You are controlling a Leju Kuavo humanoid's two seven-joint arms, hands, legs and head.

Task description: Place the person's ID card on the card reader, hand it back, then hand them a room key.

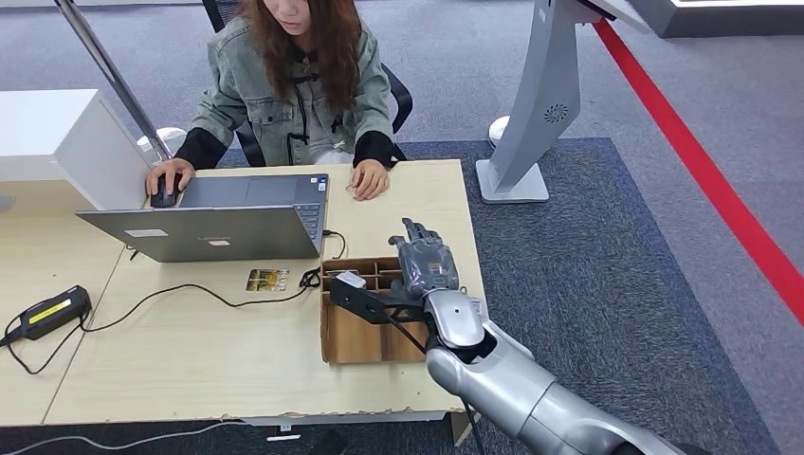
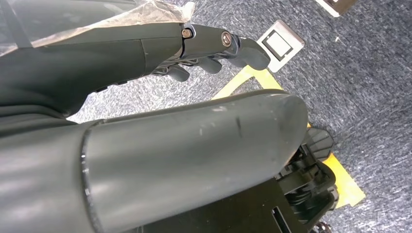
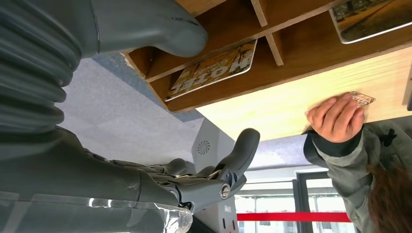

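My right hand (image 1: 425, 258) hovers over the far part of an open cardboard box (image 1: 353, 341) with compartments; its fingers are spread and hold nothing. One compartment holds a room key card (image 3: 214, 70) printed "HOTEL", below my right hand (image 3: 209, 179). Across the table, a person's hand (image 1: 370, 178) rests on a small card (image 3: 362, 98). A yellow picture card (image 1: 267, 280) lies flat on the table left of the box. The black power adapter (image 1: 47, 311) with a yellow label sits near the table's left edge. My left hand (image 2: 194, 43) hangs over the carpet, holding nothing.
An open laptop (image 1: 213, 227) stands between the person and the box, and their other hand is on a mouse (image 1: 164, 197). A black cable (image 1: 180, 289) runs across the table (image 1: 190, 370) from the power adapter. A grey kiosk stand (image 1: 536, 114) rises beyond the table's right edge.
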